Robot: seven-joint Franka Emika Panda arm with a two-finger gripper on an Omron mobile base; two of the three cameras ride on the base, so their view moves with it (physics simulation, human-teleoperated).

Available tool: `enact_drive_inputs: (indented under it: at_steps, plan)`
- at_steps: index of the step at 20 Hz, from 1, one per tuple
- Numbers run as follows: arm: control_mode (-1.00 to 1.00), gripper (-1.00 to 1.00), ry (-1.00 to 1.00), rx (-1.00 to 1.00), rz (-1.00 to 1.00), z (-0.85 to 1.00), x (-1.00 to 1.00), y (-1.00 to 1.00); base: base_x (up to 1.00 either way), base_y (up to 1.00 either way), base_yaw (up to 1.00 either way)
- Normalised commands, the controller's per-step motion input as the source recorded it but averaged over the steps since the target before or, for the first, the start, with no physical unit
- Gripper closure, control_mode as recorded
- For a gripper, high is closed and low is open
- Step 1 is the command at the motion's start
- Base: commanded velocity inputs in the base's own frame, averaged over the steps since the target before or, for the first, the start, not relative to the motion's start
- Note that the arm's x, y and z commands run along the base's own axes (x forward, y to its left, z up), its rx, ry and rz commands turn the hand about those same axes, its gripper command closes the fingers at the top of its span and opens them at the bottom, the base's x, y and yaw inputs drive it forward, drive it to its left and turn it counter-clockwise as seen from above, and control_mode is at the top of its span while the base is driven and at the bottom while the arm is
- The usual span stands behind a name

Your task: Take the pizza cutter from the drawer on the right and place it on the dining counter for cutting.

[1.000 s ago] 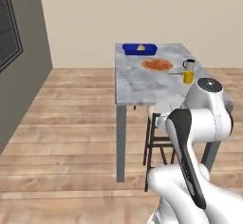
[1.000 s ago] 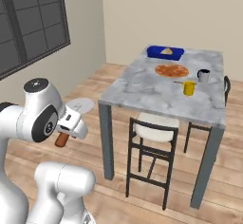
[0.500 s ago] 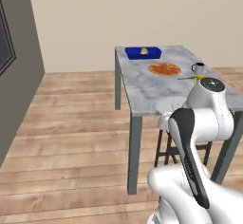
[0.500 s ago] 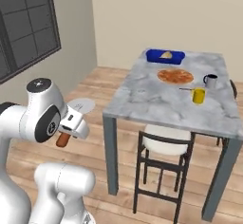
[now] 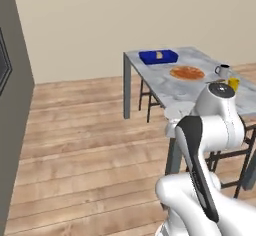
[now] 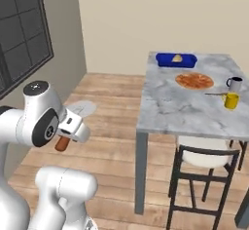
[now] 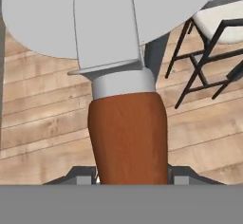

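The marble tabletop (image 6: 180,108) of the dining counter stands on dark legs well ahead of the jaws (image 6: 68,132) and off to their right, over a plank floor (image 5: 90,150). A dark-framed stool (image 6: 202,163) with a pale seat is tucked under its near edge, closer to the jaws than anything on the slab. Far beyond the jaws, at the tabletop's back edge, sits a blue tray (image 6: 176,59); nearer than it lies a round pizza (image 6: 194,81), then a pale grey mug (image 6: 234,84) and a yellow cup (image 6: 230,100) at the right side. The jaws are clamped on the pizza cutter (image 7: 127,137): its reddish-brown handle sits between them, and its grey collar and round silver blade (image 7: 102,14) reach out past the fingertips, well short of the tabletop.
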Motion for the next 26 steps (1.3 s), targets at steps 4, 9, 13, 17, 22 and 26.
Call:
enact_drive_inputs:
  at_steps: [4, 9, 13, 17, 22, 26]
  plan:
    - [1.0, 1.0, 0.0, 0.0, 0.0, 0.0, 0.0, 0.0, 0.81, 0.7, -0.42]
    - [1.0, 1.0, 0.0, 0.0, 0.0, 0.0, 0.0, 0.0, 0.65, 0.65, -0.53]
    - [1.0, 1.0, 0.0, 0.0, 0.0, 0.0, 0.0, 0.0, 0.36, 0.63, -0.67]
    - [1.0, 1.0, 0.0, 0.0, 0.0, 0.0, 0.0, 0.0, 0.25, 0.72, -0.72]
    - [1.0, 1.0, 0.0, 0.0, 0.0, 0.0, 0.0, 0.0, 0.15, 0.75, -0.72]
    - [1.0, 1.0, 0.0, 0.0, 0.0, 0.0, 0.0, 0.0, 0.16, 0.78, -0.72]
